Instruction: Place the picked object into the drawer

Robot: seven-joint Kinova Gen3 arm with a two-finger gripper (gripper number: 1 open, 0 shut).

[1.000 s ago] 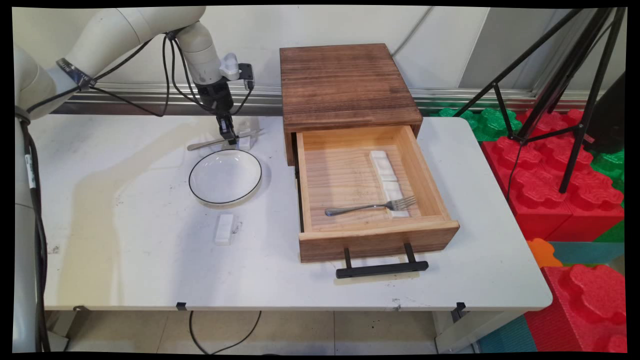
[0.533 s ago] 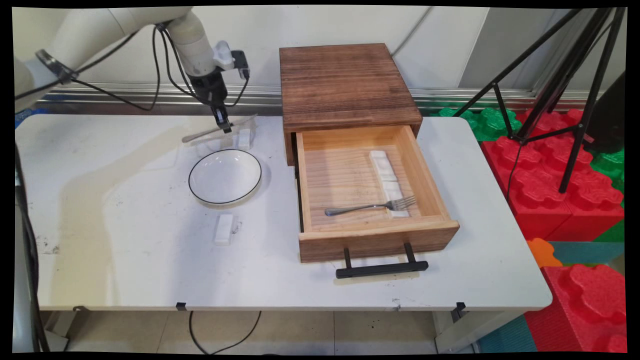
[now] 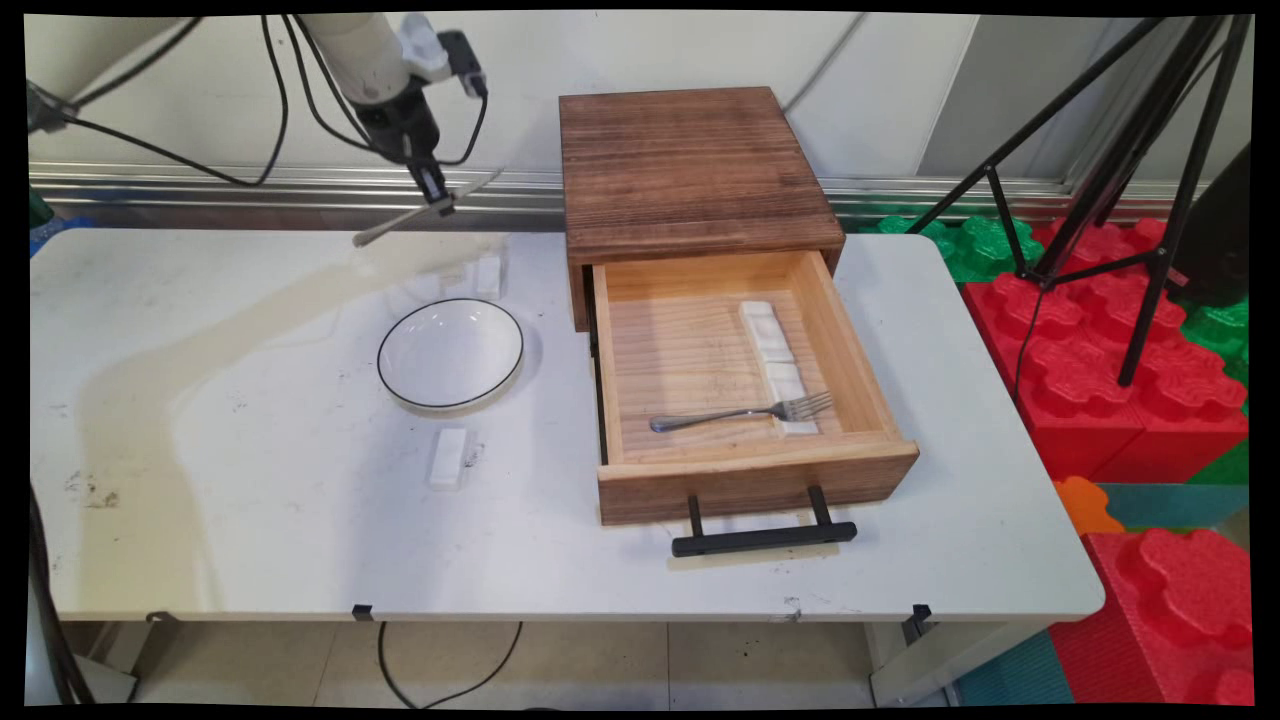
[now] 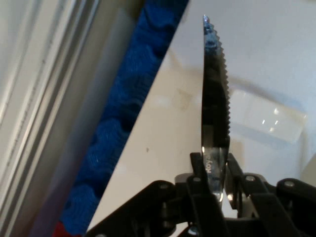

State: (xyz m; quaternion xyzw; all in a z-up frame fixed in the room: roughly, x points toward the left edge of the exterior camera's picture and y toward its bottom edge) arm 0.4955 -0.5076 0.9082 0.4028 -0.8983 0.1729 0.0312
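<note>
Hand view shows serrated edge of table knife point(image 4: 216, 108); main view doesn't. Gripper point(image 3: 436, 198) clamped on knife point(image 3: 420, 211), lifted over table point(image 3: 250, 500), long axis near-horizontal, tip toward drawer box point(image 3: 690, 170).

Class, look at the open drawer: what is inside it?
Inside the drawer lie a fork and a row of white rests, the fork's tines on the nearest one. The part under the box top is hidden.

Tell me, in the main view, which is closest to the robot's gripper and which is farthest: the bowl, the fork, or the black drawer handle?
From the gripper, which holds a knife:
1. Bowl, just below it on the table.
2. Fork, to the right inside the open drawer.
3. Black drawer handle, at the drawer's front, nearest the camera.
</note>
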